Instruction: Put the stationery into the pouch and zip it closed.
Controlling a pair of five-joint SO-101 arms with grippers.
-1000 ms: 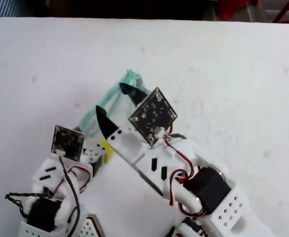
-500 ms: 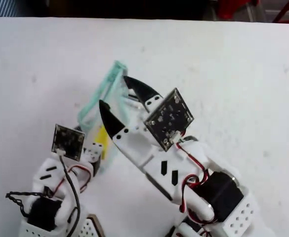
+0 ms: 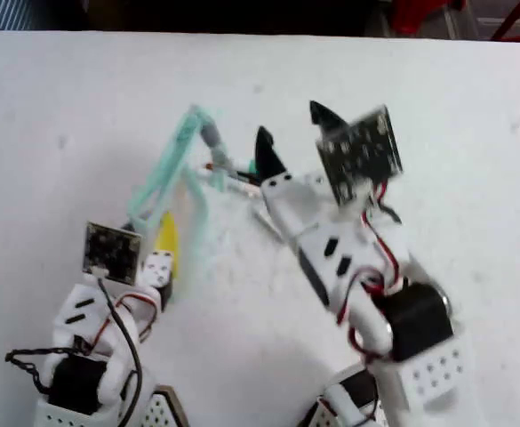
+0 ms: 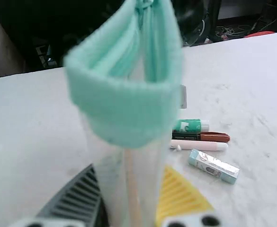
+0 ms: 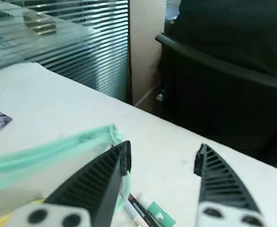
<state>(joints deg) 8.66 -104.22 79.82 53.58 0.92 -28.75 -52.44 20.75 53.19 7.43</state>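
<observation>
We've got ribbed left jaws clamped on the clear, mint-trimmed pouch (image 4: 124, 109), pointed black right jaws apart at its two o'clock.

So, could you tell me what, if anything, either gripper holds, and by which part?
The left gripper clamps the pouch at one clear end; the right gripper is open, empty.

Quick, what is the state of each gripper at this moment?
Left gripper: closed on the pouch.
Right gripper: open, holding nothing.
</observation>
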